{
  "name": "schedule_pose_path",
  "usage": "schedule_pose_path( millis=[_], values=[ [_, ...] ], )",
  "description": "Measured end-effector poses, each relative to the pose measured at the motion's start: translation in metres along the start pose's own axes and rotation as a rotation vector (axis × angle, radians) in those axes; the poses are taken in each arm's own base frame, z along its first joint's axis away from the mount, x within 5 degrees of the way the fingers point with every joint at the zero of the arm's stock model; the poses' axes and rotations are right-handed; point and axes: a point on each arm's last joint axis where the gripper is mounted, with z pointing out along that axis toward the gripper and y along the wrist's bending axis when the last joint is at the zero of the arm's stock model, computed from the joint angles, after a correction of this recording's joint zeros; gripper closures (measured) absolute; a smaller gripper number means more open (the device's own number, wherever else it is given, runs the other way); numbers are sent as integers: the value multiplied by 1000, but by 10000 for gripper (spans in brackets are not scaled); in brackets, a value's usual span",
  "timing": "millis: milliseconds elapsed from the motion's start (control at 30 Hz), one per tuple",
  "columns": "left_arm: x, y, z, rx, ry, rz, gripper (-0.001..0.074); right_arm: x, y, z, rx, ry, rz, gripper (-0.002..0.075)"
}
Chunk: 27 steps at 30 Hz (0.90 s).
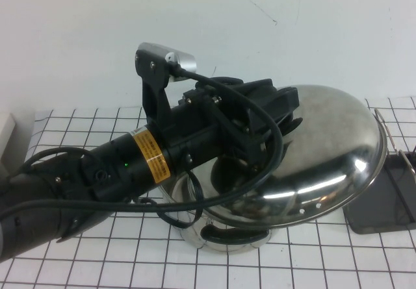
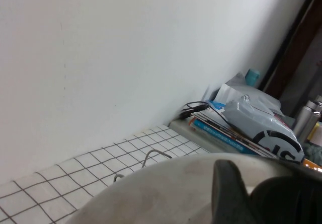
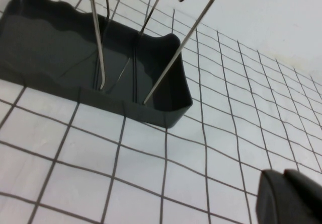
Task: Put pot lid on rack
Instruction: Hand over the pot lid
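My left gripper [image 1: 278,117] is shut on the black knob of the pot lid [image 1: 325,159] and holds the shiny dome tilted in the air above the steel pot [image 1: 227,240]. In the left wrist view one dark finger [image 2: 229,194] presses beside the knob [image 2: 289,199] on the lid's surface [image 2: 161,194]. The rack [image 1: 383,201], a dark grey tray with thin wire uprights [image 1: 389,133], stands just to the right of the lid's edge. My right gripper [image 3: 287,196] hovers low near the rack's tray [image 3: 50,48] with its fingertips together, holding nothing.
The table is covered by a white cloth with a black grid [image 1: 84,263], and a white wall rises behind it. A pile of books and a grey bag [image 2: 251,121] lies beyond the table's far end. A white object [image 1: 5,133] sits at the left edge.
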Motion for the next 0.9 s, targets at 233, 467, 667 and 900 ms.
schedule_pose_path(
  millis=[233,467,667,900],
  values=[
    [2,-1,0,14,24,18,419,-4,5,0,-65,-38,241,729],
    [5,2,2,2,22,-2,419,-20,17,-4,-289,-100,1044,729],
    [25,20,9,-41,66,-62,419,-25,17,-5,-333,-128,1195,729],
    [37,32,16,-28,27,-117,419,-22,24,-6,-381,-61,1192,729]
  ],
)
